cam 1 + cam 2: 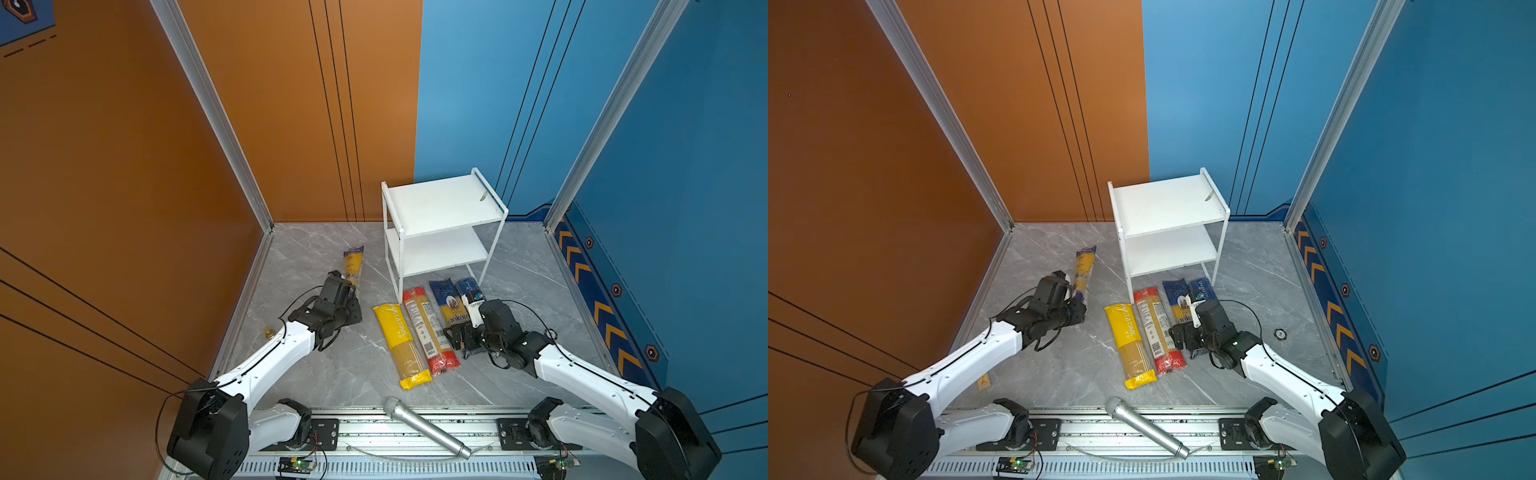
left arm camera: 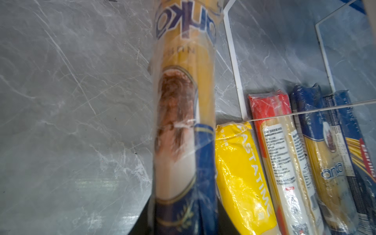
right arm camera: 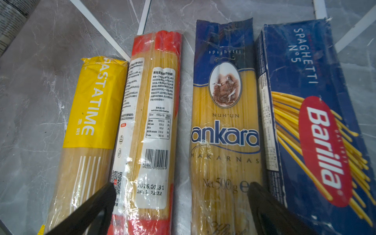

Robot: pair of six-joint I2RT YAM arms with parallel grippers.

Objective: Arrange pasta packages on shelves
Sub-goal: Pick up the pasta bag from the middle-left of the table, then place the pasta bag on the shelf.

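My left gripper is shut on the near end of a blue-and-yellow ankara pasta package, which points toward the back wall, left of the shelves. The white two-tier shelves stand bare at the back. In front of them four packages lie side by side: yellow, red, a second ankara and the blue Barilla. My right gripper hovers open above the red and ankara packages.
A silver microphone lies on the front rail. A small brass fitting sits by the left wall. Orange and blue walls close in the grey marble floor on the left, the back and the right.
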